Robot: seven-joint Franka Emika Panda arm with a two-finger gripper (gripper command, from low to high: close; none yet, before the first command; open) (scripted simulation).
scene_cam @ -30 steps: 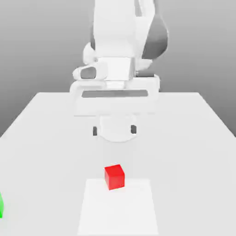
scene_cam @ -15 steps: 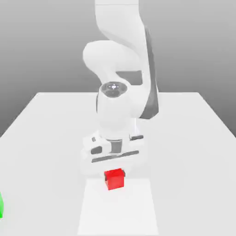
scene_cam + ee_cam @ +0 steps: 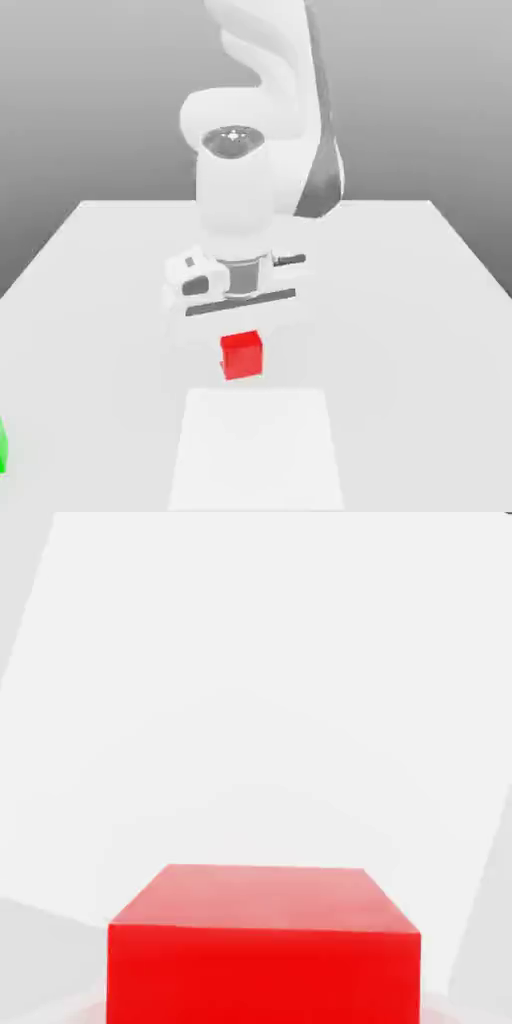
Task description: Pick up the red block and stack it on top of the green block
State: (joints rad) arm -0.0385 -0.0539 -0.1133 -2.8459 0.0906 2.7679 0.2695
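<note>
White square patch [image 3: 257, 450] on the table [image 3: 400, 340] = landmark. Gripper [image 3: 242, 350] points down on the arm side of the patch, clenched on the red block [image 3: 242, 357], block sits directly under the hand [image 3: 240, 310]. In the exterior view red block shows just above the patch's upper edge, toward that edge's left half, not overlapping it, faces turned a bit against the patch edges. Hand view has red block up close, top face and one side face visible. Green block [image 3: 2, 448] is well apart from the patch, off to the exterior view's left, cut by the picture edge, nothing on its visible part. Red block not on green block, the two well apart
</note>
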